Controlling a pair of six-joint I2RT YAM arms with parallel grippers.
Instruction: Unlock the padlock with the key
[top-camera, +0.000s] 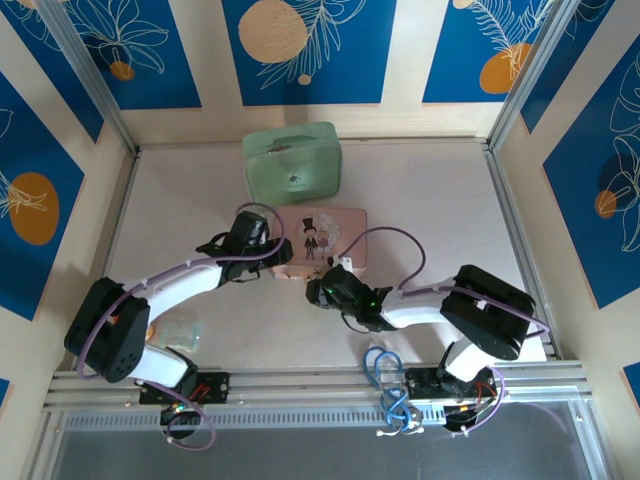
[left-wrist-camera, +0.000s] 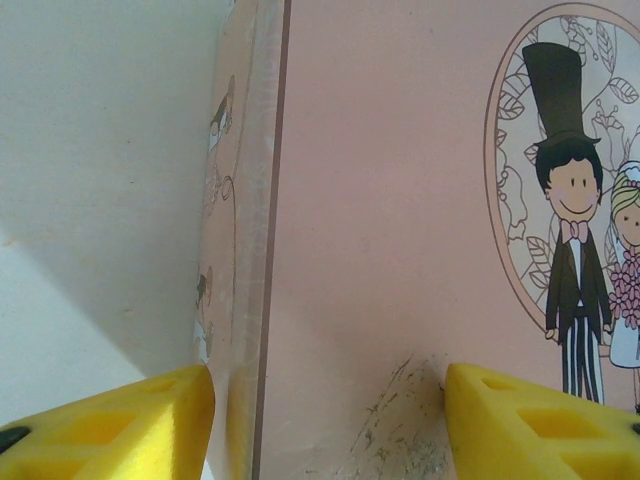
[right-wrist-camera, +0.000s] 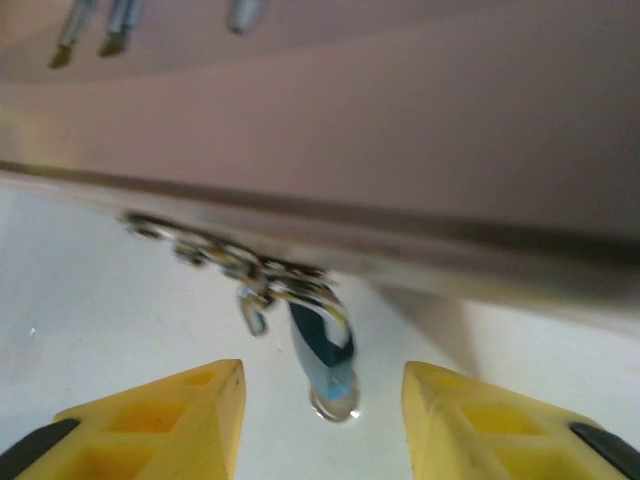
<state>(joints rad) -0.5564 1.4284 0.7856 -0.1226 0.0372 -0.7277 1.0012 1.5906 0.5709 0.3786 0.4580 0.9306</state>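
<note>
On the white table (top-camera: 440, 190), the right gripper (right-wrist-camera: 322, 385) is spread around the little blue padlock (right-wrist-camera: 325, 350) and the left gripper (left-wrist-camera: 328, 400) is spread over the edge of the pink box (left-wrist-camera: 400, 200).

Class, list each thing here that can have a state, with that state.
pink box: lid shut, lying flat.
green case: shut.
padlock: at the pink box's near edge; too blurred to tell if locked.
left gripper: open, astride the box's edge.
right gripper: open around the padlock.
</note>
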